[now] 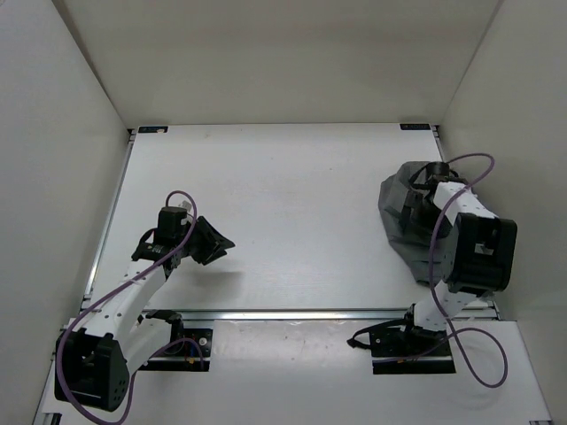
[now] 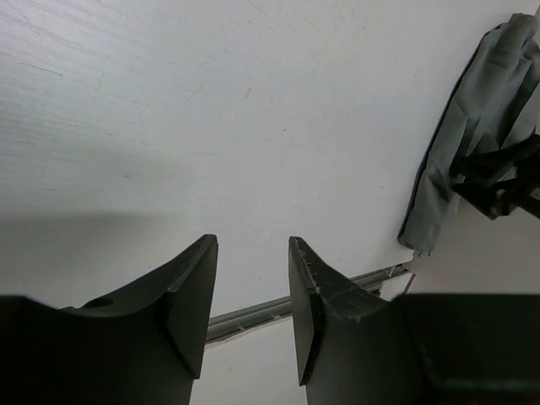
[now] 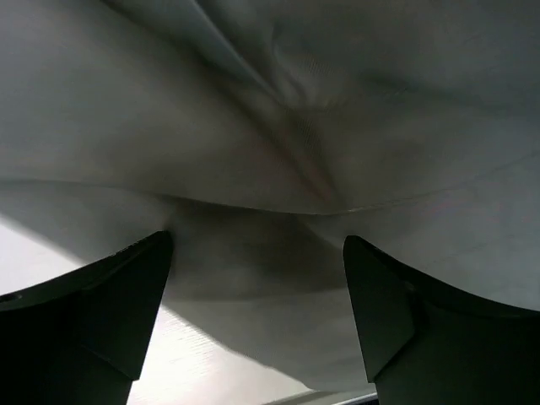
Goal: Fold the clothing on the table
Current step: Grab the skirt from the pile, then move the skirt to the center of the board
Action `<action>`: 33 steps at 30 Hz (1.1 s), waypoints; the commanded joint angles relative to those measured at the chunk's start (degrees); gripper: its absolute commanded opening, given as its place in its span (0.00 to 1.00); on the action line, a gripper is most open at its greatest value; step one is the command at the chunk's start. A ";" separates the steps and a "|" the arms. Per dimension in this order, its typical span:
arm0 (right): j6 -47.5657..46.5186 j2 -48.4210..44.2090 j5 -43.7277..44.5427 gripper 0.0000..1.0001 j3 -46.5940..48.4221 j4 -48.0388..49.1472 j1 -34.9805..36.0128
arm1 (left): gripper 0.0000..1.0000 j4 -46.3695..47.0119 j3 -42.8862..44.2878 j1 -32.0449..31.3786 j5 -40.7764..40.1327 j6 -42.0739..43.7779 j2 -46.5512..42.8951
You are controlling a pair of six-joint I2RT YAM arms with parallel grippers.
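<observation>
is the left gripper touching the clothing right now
Apart. The top view shows the left gripper over the table, with a wide stretch of white surface between it and the clothing on the right.

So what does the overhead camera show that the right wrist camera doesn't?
Only the overhead view: the whole table, the white walls, and the left gripper, open over bare tabletop, far from the clothing, which lies bunched near the table's right edge. Only the right wrist view: the fabric's creases up close, filling the picture beyond the wide-open right gripper. Both: the clothing, with the right gripper at it.
</observation>
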 commanded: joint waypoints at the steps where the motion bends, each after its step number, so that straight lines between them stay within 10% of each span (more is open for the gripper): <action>1: 0.33 3.75 -0.47 0.81 -3.40 1.07 2.83 | 0.50 0.71 0.02 0.15 0.82 -0.15 -1.32; 5: 2.35 8.15 -3.63 0.57 -2.97 -0.78 9.50 | 0.50 0.53 -0.15 1.29 1.17 0.37 -1.41; 6: 3.22 8.41 -4.42 0.16 -2.53 -0.95 13.00 | 0.50 0.44 0.19 1.21 1.35 0.37 -1.41; 7: 3.40 8.68 -6.34 0.00 -2.18 -0.87 14.16 | 0.50 0.36 0.46 1.21 1.17 0.46 -1.59; 20: 18.34 4.73 -35.61 0.00 42.11 -4.56 31.14 | 0.51 -3.95 4.85 4.98 0.04 3.01 -3.08; 27: 26.70 -7.57 -43.19 0.00 25.65 6.33 25.53 | 0.51 -5.97 6.79 5.51 -1.29 4.24 -2.82; 33: 21.43 -19.26 -32.32 0.03 -1.51 -0.86 19.02 | 0.52 -5.54 6.88 4.82 -1.82 5.90 -1.25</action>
